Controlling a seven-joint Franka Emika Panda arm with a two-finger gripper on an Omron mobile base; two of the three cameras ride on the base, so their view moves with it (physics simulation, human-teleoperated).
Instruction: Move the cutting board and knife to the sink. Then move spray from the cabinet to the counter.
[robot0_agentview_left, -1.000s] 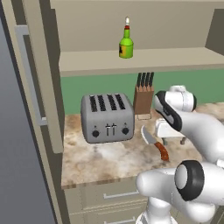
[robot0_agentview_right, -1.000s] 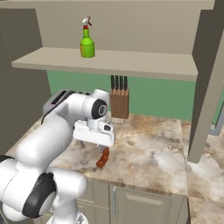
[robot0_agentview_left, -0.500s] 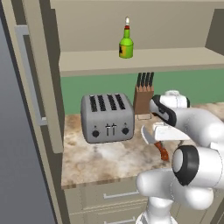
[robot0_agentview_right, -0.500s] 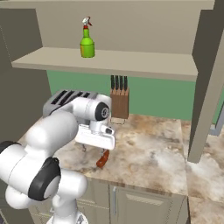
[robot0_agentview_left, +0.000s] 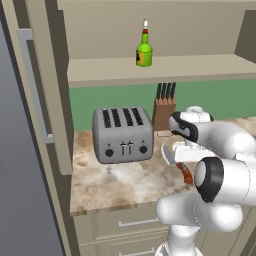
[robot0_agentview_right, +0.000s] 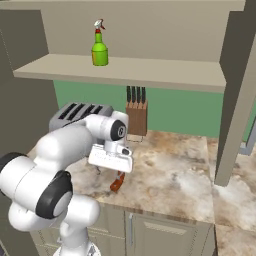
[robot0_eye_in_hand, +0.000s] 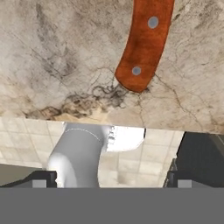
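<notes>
The knife's reddish-brown handle (robot0_eye_in_hand: 144, 43) with two rivets lies on the marbled counter (robot0_agentview_right: 170, 165), near its front edge; the blade is partly hidden. My gripper (robot0_eye_in_hand: 111, 179) hovers just above it, open, with nothing between its fingertips (robot0_eye_in_hand: 43, 178). From the right base view the gripper (robot0_agentview_right: 111, 167) points down over the knife (robot0_agentview_right: 118, 182). The green spray (robot0_agentview_right: 99, 47) stands upright on the cabinet shelf (robot0_agentview_right: 150, 75), well above the arm. The spray (robot0_agentview_left: 144, 52) also shows in the left base view. The cutting board and the sink are out of view.
A grey four-slot toaster (robot0_agentview_left: 122, 135) stands on the counter left of the gripper. A wooden knife block (robot0_agentview_left: 164, 110) with black handles sits against the green wall behind it. The open cabinet door (robot0_agentview_left: 47, 90) with its grey bar handle hangs at the left.
The arm has folded lower and the hand has sunk slightly toward the knife handle. The knife and the spray have not moved. The jaws stay wide.
</notes>
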